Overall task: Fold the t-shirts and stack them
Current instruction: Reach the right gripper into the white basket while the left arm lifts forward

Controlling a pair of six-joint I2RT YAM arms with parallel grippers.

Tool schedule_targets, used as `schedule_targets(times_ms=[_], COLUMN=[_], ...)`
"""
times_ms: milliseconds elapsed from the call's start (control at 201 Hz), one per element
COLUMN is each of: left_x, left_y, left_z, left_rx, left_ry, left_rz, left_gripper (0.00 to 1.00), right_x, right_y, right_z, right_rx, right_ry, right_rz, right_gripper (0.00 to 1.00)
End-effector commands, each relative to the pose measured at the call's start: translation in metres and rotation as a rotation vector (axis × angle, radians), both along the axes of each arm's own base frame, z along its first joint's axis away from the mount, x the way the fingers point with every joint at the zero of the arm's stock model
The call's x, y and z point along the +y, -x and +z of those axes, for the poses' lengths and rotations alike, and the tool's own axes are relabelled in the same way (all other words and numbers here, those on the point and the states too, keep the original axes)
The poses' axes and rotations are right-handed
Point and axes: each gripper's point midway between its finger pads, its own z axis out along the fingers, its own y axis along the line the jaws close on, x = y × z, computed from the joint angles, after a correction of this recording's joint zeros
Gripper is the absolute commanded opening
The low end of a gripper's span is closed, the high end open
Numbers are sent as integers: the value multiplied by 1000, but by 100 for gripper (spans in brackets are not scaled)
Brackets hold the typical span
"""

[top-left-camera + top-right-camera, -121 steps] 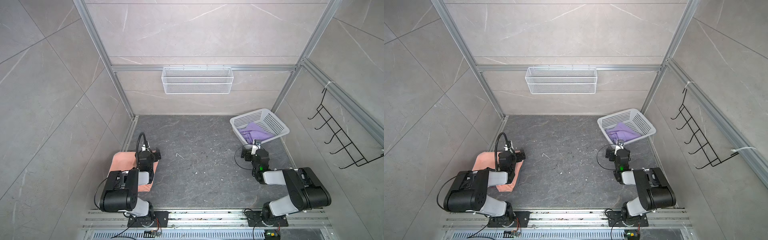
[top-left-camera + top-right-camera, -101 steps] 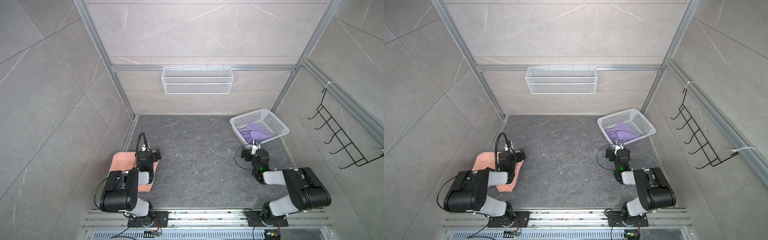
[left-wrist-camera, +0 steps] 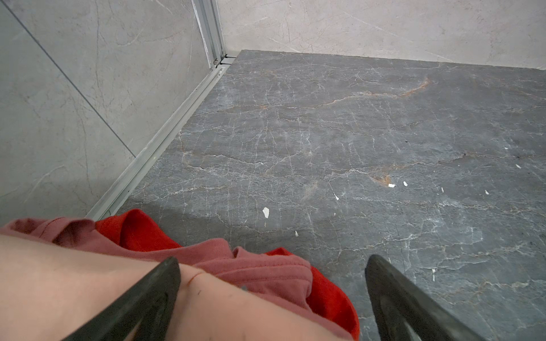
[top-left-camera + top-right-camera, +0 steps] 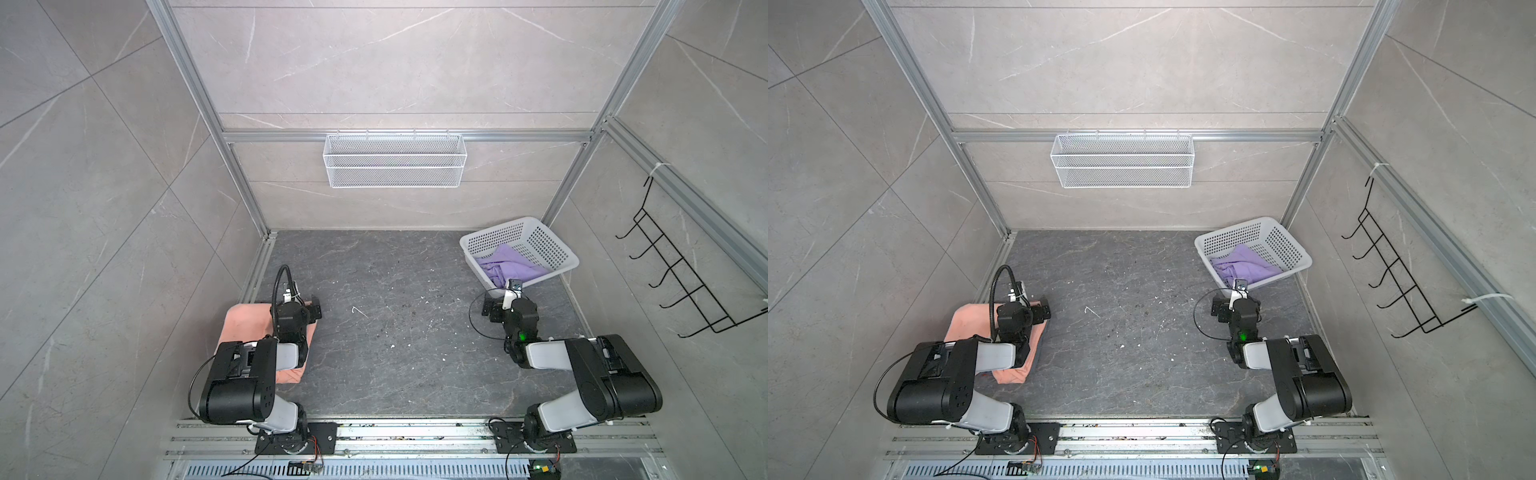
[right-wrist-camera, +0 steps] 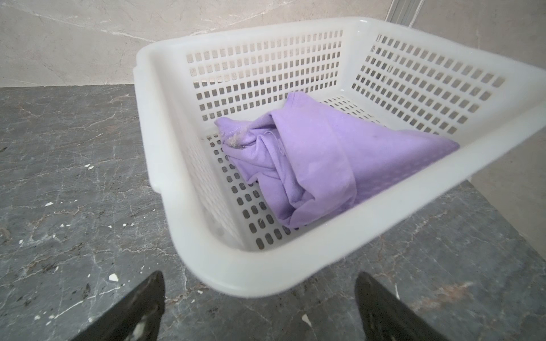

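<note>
The salmon-peach t-shirt (image 4: 245, 328) (image 4: 963, 324) lies in a rough rectangle on top of a dusty-pink and a red garment by the left wall, partly under my left arm. In the left wrist view its smooth folded edge (image 3: 251, 271) lies under my left gripper (image 3: 271, 259), which stands open above it with nothing held. The lavender t-shirt (image 4: 505, 266) (image 4: 1241, 266) (image 5: 319, 159) sits crumpled in the white basket (image 4: 536, 237) (image 5: 266, 44); no lettering shows. My right gripper (image 5: 260, 276) is open and empty, just short of the basket's near corner. In both top views the two grippers (image 4: 313, 309) (image 4: 492, 305) are low over the floor.
A white wire shelf (image 4: 395, 160) hangs on the back wall and a black hook rack (image 4: 681, 274) on the right wall. Aluminium rails (image 4: 253, 274) edge the dark stone floor (image 4: 395, 316), which has small white flecks. The basket stands at the back right corner.
</note>
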Motion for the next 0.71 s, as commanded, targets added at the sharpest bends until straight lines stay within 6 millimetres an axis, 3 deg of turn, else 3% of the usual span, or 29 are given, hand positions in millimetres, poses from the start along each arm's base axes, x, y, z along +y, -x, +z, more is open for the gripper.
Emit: schedule_targets(times_ms=[0, 523, 627, 702], left_x=[3, 3, -5, -9], left_y=[-3, -3, -4, -3], left_z=[4, 5, 20, 44], left_rx=[-18, -20, -18, -3], left_ry=[17, 18, 12, 17], left_rz=[17, 17, -35, -57], left_gripper=[100, 100, 100, 100], right_x=[1, 1, 8, 20], right_y=[-4, -4, -7, -6], right_z=[8, 8, 19, 34], right_rx=[-24, -25, -15, 5], right_ry=[16, 15, 15, 23], right_rz=[5, 4, 48, 119], right_gripper=[100, 100, 100, 100])
